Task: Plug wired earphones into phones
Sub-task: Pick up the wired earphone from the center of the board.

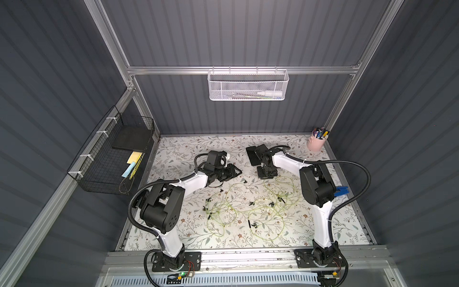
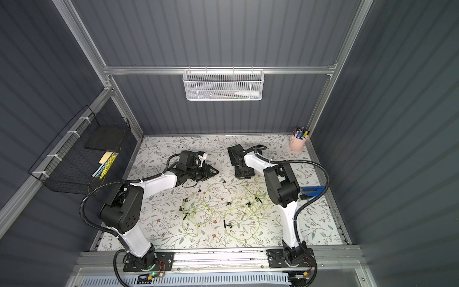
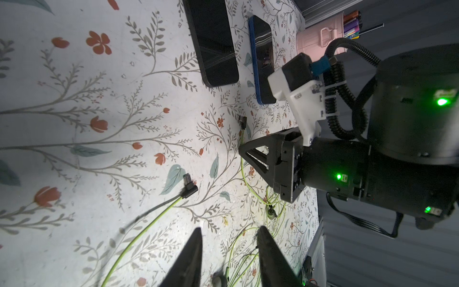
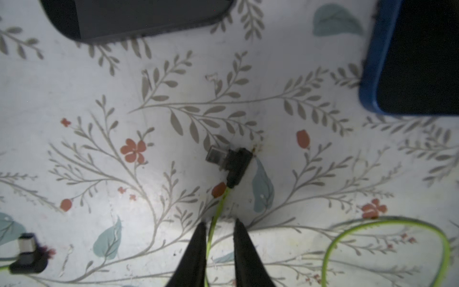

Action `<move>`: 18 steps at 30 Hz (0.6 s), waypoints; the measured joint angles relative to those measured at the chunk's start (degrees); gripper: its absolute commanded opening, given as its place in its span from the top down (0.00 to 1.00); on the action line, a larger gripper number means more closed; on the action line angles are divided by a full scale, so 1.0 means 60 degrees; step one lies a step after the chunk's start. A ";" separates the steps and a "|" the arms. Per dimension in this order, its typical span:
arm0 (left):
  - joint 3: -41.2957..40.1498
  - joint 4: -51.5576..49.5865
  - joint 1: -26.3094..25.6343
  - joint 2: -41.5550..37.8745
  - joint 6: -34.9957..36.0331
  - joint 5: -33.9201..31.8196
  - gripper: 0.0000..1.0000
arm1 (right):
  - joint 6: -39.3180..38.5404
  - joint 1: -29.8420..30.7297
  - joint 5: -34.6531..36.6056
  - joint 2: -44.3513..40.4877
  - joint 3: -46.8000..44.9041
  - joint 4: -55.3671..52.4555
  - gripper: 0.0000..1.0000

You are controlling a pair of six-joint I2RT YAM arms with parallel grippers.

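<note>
Several yellow-green wired earphones [image 1: 248,206] lie tangled mid-table. A black phone [image 4: 136,17] and a blue-rimmed phone [image 4: 409,57] lie flat at the back, both also in the left wrist view: black phone [image 3: 211,42], blue-rimmed phone [image 3: 260,59]. My right gripper [image 4: 219,222] points down at the table, jaws narrowly apart, with a green cord running between them. That cord ends in a black angled plug [image 4: 231,161] just ahead, short of the phones. A second plug [image 3: 190,186] lies ahead of my left gripper [image 3: 229,228], which is open and lies sideways, with blurred cords near its fingers' base.
A pink cup of pens [image 1: 316,143] stands in the back right corner. A black wire basket [image 1: 106,159] hangs on the left wall and a white mesh basket [image 1: 248,85] on the back wall. A blue object [image 1: 341,191] lies at the right edge.
</note>
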 measured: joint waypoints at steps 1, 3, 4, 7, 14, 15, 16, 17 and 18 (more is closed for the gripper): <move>-0.0004 0.0000 -0.0004 0.0000 0.0000 0.0004 0.61 | -0.0022 -0.0007 0.0022 0.0025 0.0033 -0.0033 0.90; 0.0000 0.0004 -0.0051 0.0000 -0.0004 -0.0015 0.61 | -0.0076 -0.0026 0.0076 0.0055 0.0076 -0.0098 0.96; 0.0000 0.0004 -0.0106 0.0004 -0.0004 -0.0033 0.61 | -0.0127 -0.0040 0.0084 0.0055 0.0076 -0.0124 0.99; 0.0000 0.0062 -0.0390 0.0062 -0.0018 -0.0062 0.60 | -0.0240 -0.0058 0.0084 0.0055 0.0076 -0.0131 1.00; 0.0000 0.1490 -0.0940 0.0882 -0.0980 0.0066 0.58 | -0.0448 -0.0062 -0.0226 -0.0605 -0.0761 0.0117 1.00; 0.0000 0.1687 -0.0962 0.1027 -0.1129 0.0073 0.58 | -0.0466 -0.0058 -0.0339 -0.0823 -0.0980 0.0120 1.00; 0.0000 0.1872 -0.0969 0.1169 -0.1282 0.0073 0.58 | -0.0481 -0.0058 -0.0441 -0.1035 -0.1151 0.0124 1.00; 0.0000 0.2022 -0.0969 0.1290 -0.1395 0.0062 0.58 | -0.0484 -0.0058 -0.0517 -0.1228 -0.1300 0.0160 1.00; 0.0000 0.2142 -0.0969 0.1395 -0.1515 0.0044 0.58 | -0.0484 -0.0058 -0.0630 -0.1472 -0.1483 0.0211 1.00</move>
